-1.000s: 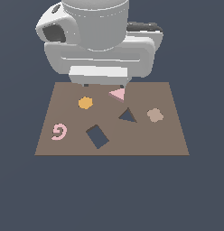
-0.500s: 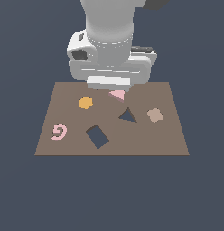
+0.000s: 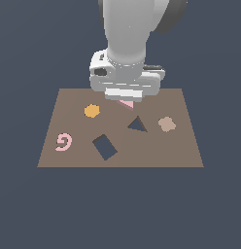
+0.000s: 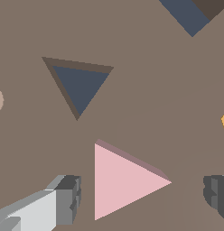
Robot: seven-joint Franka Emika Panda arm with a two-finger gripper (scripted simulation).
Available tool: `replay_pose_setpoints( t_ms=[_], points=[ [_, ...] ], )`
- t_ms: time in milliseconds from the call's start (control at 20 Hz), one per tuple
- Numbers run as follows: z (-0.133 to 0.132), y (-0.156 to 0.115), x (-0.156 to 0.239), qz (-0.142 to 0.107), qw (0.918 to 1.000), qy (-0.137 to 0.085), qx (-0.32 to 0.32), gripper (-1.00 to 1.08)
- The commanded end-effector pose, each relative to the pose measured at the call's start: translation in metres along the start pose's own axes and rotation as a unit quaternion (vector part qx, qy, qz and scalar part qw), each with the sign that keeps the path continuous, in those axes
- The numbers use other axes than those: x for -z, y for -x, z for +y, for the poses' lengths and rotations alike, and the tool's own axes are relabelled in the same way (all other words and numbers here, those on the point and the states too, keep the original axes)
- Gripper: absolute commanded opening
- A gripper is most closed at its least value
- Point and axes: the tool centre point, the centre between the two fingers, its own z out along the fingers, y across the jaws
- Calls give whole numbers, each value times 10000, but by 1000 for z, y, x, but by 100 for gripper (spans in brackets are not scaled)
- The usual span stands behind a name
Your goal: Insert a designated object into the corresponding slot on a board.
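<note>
Two pincer fingers spread wide, flanking pink triangle, untouched

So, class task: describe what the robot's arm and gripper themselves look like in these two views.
The arm is a thick, rounded, light grey column with a darker patch at its top. It ends in a wide, pale grey, boxy gripper body with small dark insets. The fingers are light grey bars tipped with dark grey, ribbed pads. No cables or markings show.
</note>
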Motion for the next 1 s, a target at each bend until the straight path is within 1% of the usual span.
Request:
replay_pose_setpoints(
  t_ms=[0, 550, 950],
  points=[
    [-2, 4, -8, 1, 10000, 2, -17, 100],
    [-3, 6, -14, -6, 10000, 3, -23, 100],
    [-3, 6, -32, -4, 10000, 3, -24, 100]
  ],
)
